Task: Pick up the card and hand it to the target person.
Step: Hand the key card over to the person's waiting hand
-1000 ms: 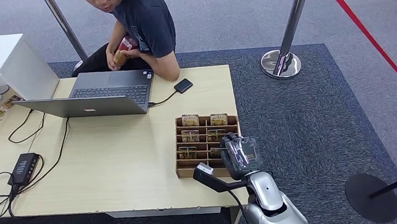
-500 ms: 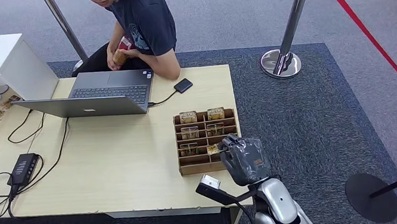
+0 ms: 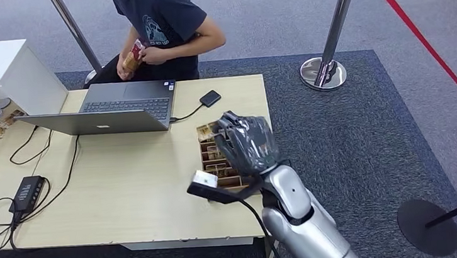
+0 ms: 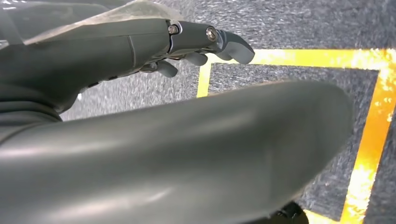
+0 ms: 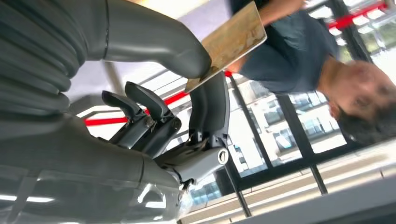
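- Tan and printed, the card [image 5: 229, 44] is pinched between the thick thumb and a dark finger of the right hand [image 3: 246, 143]; the other fingers are spread behind it, so the grip is a light edge pinch, likely chosen so most of the card stays free for someone to take.
- In the head view the right hand is raised above the wooden rack [image 3: 217, 168], back of the hand to the camera, with a corner of the card [image 3: 208, 129] poking out on the laptop side.
- The rack sits near the table's [image 3: 124, 189] right edge, and other cards stand in its slots, which explains why the arm reaches in from that side.
- The person [image 3: 168, 21] sits at the far side of the table, both hands busy with a small packet [image 3: 132, 56] at the chest; I judge they are not yet ready to receive.
- Between hand and person lie the open laptop [image 3: 116, 108] and a small black drive [image 3: 211, 98] on a cable; the reach should pass above them.
- The left hand [image 4: 187, 42] hangs over grey carpet with yellow floor tape [image 4: 373, 121], fingers nearly straight and holding nothing I can see; it counts as open.
- A black adapter [image 3: 26, 192] and cables lie on the table's left, well apart from the action.
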You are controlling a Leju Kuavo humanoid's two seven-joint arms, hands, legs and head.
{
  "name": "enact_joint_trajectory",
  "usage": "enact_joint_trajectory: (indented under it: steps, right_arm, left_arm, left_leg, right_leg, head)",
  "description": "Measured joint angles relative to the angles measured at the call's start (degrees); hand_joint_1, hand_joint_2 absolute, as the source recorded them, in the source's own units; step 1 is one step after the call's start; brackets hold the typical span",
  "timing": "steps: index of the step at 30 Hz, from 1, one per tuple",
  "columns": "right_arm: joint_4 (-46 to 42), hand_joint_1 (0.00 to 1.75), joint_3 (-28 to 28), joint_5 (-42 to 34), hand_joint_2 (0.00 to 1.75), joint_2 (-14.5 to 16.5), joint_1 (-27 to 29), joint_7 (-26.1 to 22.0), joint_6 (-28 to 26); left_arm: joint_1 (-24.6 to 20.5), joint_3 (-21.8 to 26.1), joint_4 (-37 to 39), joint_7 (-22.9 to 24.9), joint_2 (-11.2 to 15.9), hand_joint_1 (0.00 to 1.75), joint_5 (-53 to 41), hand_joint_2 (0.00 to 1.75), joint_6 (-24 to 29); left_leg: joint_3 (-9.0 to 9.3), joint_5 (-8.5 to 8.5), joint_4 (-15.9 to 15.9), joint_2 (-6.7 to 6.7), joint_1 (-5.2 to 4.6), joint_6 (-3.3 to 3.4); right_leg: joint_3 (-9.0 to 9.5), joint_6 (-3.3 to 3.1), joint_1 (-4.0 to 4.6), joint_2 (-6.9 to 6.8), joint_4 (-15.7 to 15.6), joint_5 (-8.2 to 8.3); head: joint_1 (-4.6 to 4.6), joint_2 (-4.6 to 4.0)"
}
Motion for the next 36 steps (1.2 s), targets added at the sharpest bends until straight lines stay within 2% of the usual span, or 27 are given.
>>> enact_joint_trajectory:
  steps: [2,4,7,10,14,17,22,24,27,29,32,36]
  right_arm:
    - [7.39,0.0,0.53,-1.9,0.87,3.9,-6.6,2.26,-0.22]
    - [14.33,0.0,2.08,-5.1,0.0,6.67,-12.99,7.03,0.42]
    - [22.61,0.0,5.1,-10.44,0.0,8.98,-19.84,11.15,-0.62]
    - [28.03,0.0,6.78,-12.66,0.0,10.29,-22.47,10.08,-2.99]
    - [31.14,0.0,7.17,-12.21,0.0,10.81,-22.02,8.13,-4.46]
    - [28.89,0.0,5.95,-8.82,0.0,9.82,-17.92,7.68,-6.38]
    - [14.47,0.0,-1.41,-0.88,0.0,6.61,-4.12,5.77,-8.64]
    - [4.91,0.0,-6.97,1.02,0.0,6.5,2.74,1.02,-8.95]
    - [-10.21,0.0,-17.93,-0.18,0.0,6.93,11.02,-8.54,-9.29]
    - [-18.51,0.0,-24.66,-2.31,0.0,6.81,14.5,-11.39,-9.4]
    - [-28.66,0.0,-32.58,-5.15,0.0,6.88,20.18,-11.7,-9.41]
    - [-36.21,0.0,-40.62,-6.73,0.0,7.11,26.98,-8.06,-9.36]
  left_arm:
    - [-0.22,-0.33,0.0,0.72,0.01,0.0,-1.74,0.0,-0.57]
    - [-0.36,-0.72,0.0,1.1,0.03,0.0,-3.03,0.0,-1.02]
    - [-0.48,-1.21,0.0,0.88,0.08,0.0,-3.79,0.0,-1.32]
    - [-0.62,-1.34,0.0,0.93,0.09,0.0,-3.78,0.0,-1.31]
    - [-0.64,-1.28,0.0,2.51,0.1,0.0,-2.79,0.0,-0.71]
    - [-0.48,-0.93,0.0,3.04,0.07,0.0,-1.81,0.0,-0.03]
    - [0.28,0.15,0.0,3.03,-0.13,0.0,-1.25,0.0,0.62]
    - [0.55,0.46,0.01,2.67,-0.25,0.0,-1.23,0.0,0.7]
    - [1.0,1.15,0.02,1.66,-0.45,0.0,-1.19,0.0,0.84]
    - [1.13,1.51,0.02,0.95,-0.54,0.0,-1.14,0.0,0.95]
    - [1.15,2.0,0.02,0.08,-0.67,0.0,-0.96,0.0,1.28]
    - [1.06,2.9,0.0,-0.44,-0.98,0.0,-0.53,0.0,1.86]
  left_leg:
    - [-0.04,0.08,0.0,-0.02,0.01,-0.03]
    - [-0.08,0.13,0.0,-0.05,0.03,-0.04]
    - [-0.12,0.15,0.0,-0.07,0.06,-0.07]
    - [-0.15,0.14,0.0,-0.07,0.06,-0.06]
    - [-0.21,0.11,0.0,-0.07,0.05,-0.04]
    - [-0.22,0.09,0.01,-0.1,0.06,-0.01]
    - [-0.29,0.03,0.02,-0.17,0.05,0.04]
    - [-0.37,0.0,0.03,-0.24,0.05,0.05]
    - [-0.49,-0.03,0.03,-0.23,0.04,0.04]
    - [-0.5,-0.04,0.03,-0.21,0.03,0.05]
    - [-0.48,-0.07,0.03,-0.19,0.02,0.07]
    - [-0.46,-0.1,0.02,-0.14,0.03,0.03]
  right_leg:
    - [-0.07,-0.03,0.01,0.0,0.05,0.02]
    - [-0.1,-0.04,0.03,0.0,0.07,0.02]
    - [-0.13,-0.05,0.06,0.0,0.07,0.03]
    - [-0.14,-0.05,0.07,0.0,0.05,0.03]
    - [-0.21,-0.05,0.07,0.0,0.0,0.03]
    - [-0.21,-0.04,0.07,-0.01,-0.08,0.02]
    - [-0.26,-0.02,0.06,-0.01,-0.12,0.01]
    - [-0.3,-0.01,0.06,-0.02,-0.14,0.0]
    - [-0.41,0.0,0.05,-0.03,-0.17,0.0]
    - [-0.43,0.0,0.04,-0.03,-0.21,0.0]
    - [-0.41,0.01,0.02,-0.03,-0.24,0.0]
    - [-0.43,0.0,0.03,-0.02,-0.23,0.0]
  head:
    - [-0.02,0.01]
    - [-0.02,0.0]
    - [-0.01,0.01]
    - [-0.01,0.01]
    - [0.0,0.01]
    - [-0.01,0.01]
    - [-0.01,0.01]
    - [-0.01,0.0]
    - [-0.01,0.0]
    - [0.02,0.0]
    - [0.01,-0.01]
    - [-0.01,0.01]
